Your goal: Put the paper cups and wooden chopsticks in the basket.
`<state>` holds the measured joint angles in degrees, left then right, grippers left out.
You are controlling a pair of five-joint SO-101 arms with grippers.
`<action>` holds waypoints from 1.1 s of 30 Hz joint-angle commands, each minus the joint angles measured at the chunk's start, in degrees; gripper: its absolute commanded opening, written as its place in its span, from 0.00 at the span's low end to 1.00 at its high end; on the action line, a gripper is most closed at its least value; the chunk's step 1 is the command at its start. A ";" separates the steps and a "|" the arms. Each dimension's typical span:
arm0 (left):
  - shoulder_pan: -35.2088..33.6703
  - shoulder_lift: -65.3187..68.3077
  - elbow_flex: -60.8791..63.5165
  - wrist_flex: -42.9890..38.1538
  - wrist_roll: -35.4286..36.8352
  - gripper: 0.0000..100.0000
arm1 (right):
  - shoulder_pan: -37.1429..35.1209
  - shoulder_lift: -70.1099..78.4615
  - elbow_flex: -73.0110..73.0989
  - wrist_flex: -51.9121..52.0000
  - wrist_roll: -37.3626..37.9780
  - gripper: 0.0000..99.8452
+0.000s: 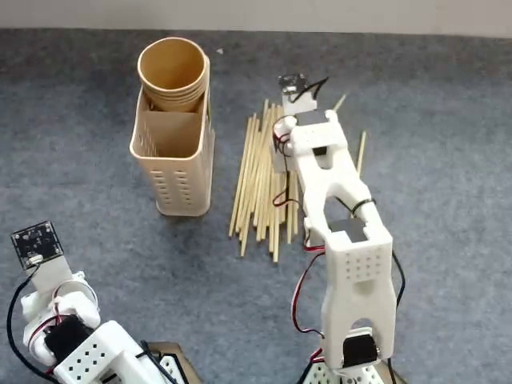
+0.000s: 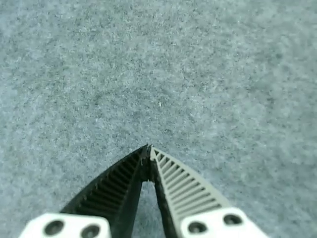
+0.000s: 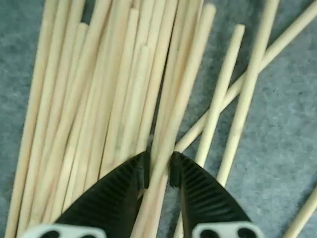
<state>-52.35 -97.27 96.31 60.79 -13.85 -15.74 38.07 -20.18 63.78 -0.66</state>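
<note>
A grey, felt-like covering spreads over the whole counter. Along its far edge runs a pale strip. At the near edge, a brown board lies flat on the grey covering.

One basket, one nested stack of paper cups, roughly twenty loose chopsticks.

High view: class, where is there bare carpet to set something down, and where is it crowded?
Bare carpet lies left of the basket, between the basket and the left arm, and right of the right arm. Crowded: the chopsticks, where the right end effector sits; only a narrow strip separates them from the basket.
</note>
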 commanded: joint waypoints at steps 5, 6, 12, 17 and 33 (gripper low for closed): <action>1.01 -0.57 1.27 0.26 -0.44 0.02 | 1.54 -0.13 -1.45 -0.31 -0.35 0.00; 1.01 -0.57 1.27 0.26 -0.44 0.02 | 1.80 -0.13 -1.54 -0.31 -0.26 0.01; 1.01 -0.57 1.27 0.35 -0.44 0.02 | 3.47 -0.04 -8.40 4.79 -0.26 0.00; 1.01 -0.57 1.27 0.35 -0.44 0.02 | 4.44 -0.04 -28.18 14.64 -0.18 0.00; 1.19 -0.57 1.27 0.26 -0.44 0.02 | -10.33 -3.03 -80.22 12.26 -0.09 0.00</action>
<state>-52.18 -97.27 96.31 60.88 -13.85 -24.35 39.21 -94.29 81.45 -0.57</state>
